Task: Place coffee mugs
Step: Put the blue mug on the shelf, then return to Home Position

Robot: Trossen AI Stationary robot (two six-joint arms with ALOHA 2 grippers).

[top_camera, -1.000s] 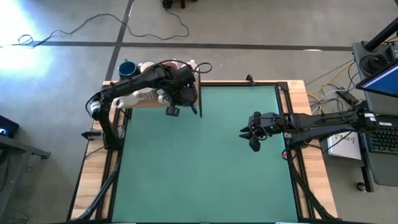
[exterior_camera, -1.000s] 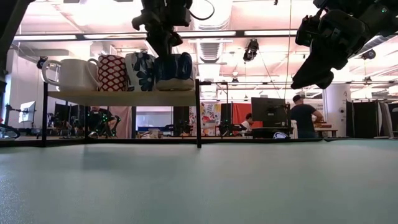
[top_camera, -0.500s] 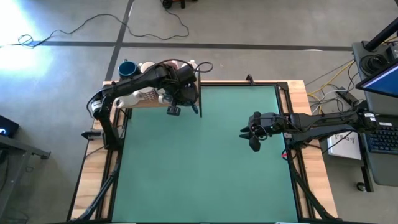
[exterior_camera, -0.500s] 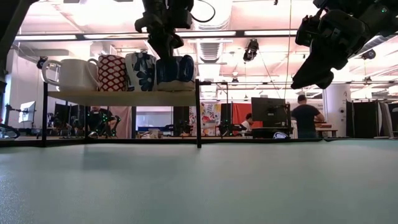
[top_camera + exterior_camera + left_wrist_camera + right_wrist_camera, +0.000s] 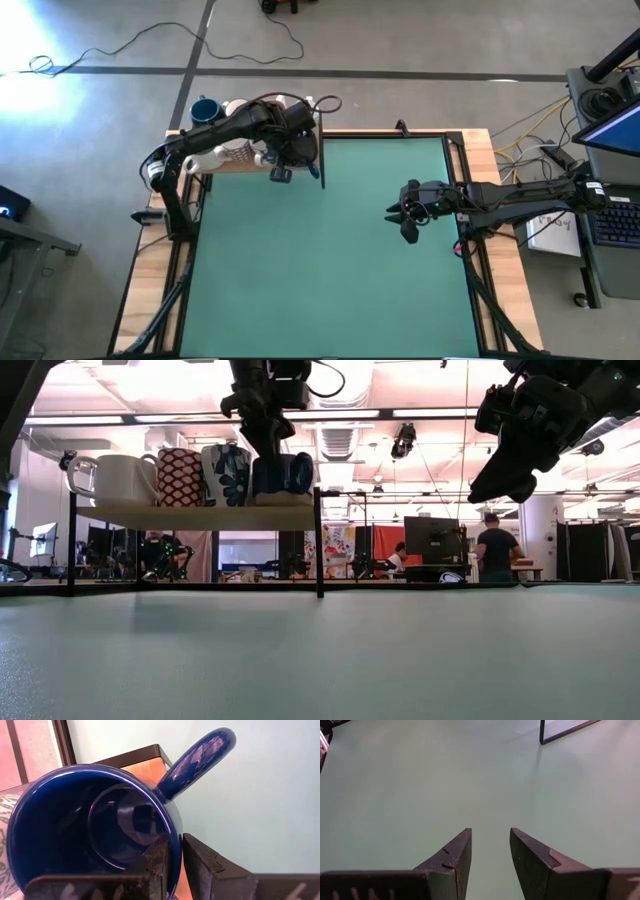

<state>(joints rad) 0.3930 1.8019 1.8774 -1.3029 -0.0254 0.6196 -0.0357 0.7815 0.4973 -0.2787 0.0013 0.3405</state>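
The left gripper's [image 5: 172, 857] jaws straddle the rim of the dark blue mug [image 5: 95, 827] — one finger inside the bowl, one outside, the wall between them. A thin gap seems to show beside the wall, so whether they are clamped or letting go I cannot tell.

From left to right in the low view, the raised shelf [image 5: 190, 516] carries a white mug [image 5: 115, 480], a red-patterned mug [image 5: 181, 477], a blue-and-white patterned mug [image 5: 226, 474] and then the dark blue one at the shelf's right end, by the corner post [image 5: 318, 540]. It appears to rest on the board, upright, mouth up, its handle pointing away from the row toward the green table [image 5: 330, 250].

Since the mug rests on the board straight below the left gripper, the next move looks like a plain release and a vertical lift clear of the rim, not a sideways pull that could tip it off the edge.

Far right, the right gripper [image 5: 490, 851] hovers above the bare mat — jaws apart, holding nothing, well apart from the shelf.
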